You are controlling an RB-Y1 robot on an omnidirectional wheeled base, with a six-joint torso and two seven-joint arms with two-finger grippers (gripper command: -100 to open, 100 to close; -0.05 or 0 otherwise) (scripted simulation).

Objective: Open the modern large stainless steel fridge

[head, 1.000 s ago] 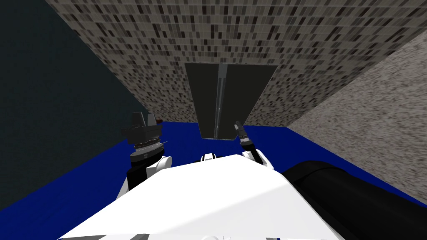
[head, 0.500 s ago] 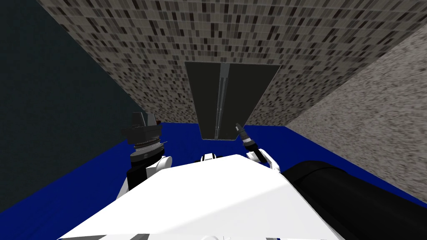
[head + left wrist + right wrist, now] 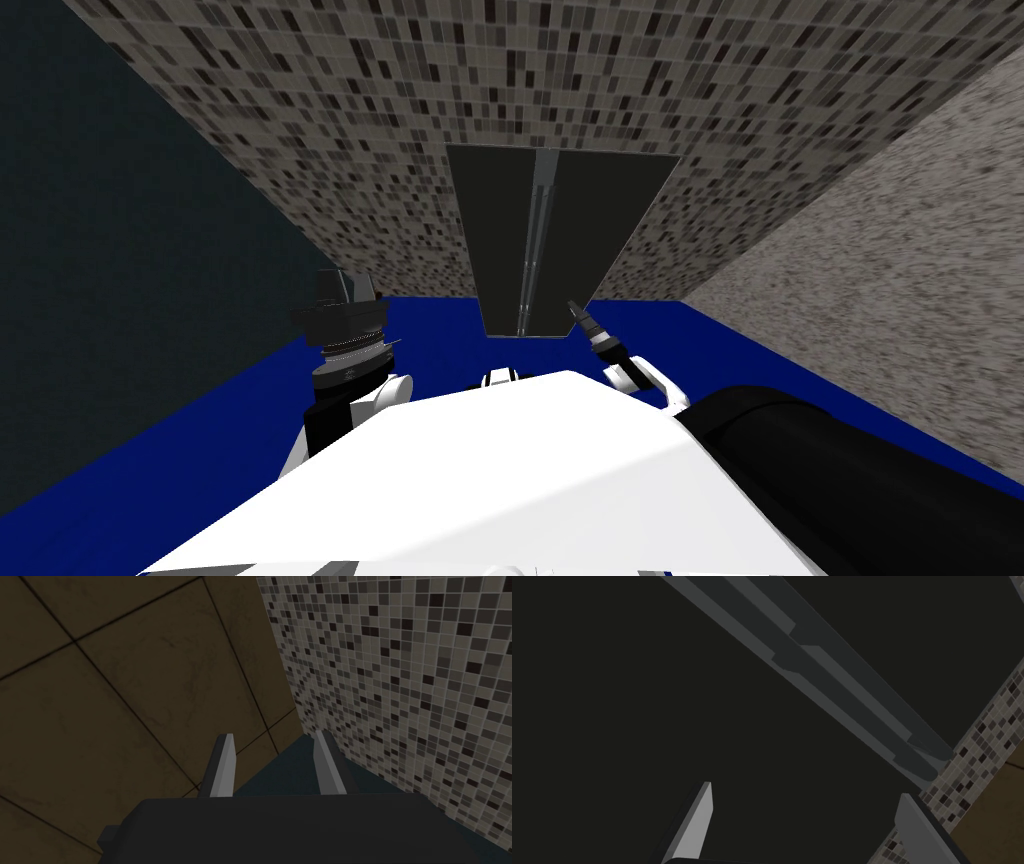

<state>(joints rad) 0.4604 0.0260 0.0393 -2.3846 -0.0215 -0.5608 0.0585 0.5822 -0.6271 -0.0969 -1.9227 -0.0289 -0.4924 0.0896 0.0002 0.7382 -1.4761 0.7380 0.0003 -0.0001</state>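
- fridge [image 3: 500, 240]: doors dark grey-black, smooth and matt, without shine; its long handles [image 3: 832, 676] are a lighter grey and just as smooth.
- mosaic wall [image 3: 400, 100]: small tiles in beige, grey and black, with pale grout lines.
- side wall [image 3: 900, 300]: coarse grey speckle, rough-looking.
- floor [image 3: 430, 340]: flat, even blue.
- left gripper [image 3: 274, 734]: smooth, matt, light grey fingers on a dark matt body.

No readable text, label or number anywhere.

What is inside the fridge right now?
The inside is hidden: the dark fridge is shut, its two long grey handles side by side down the middle. The tiled wall rises behind it.
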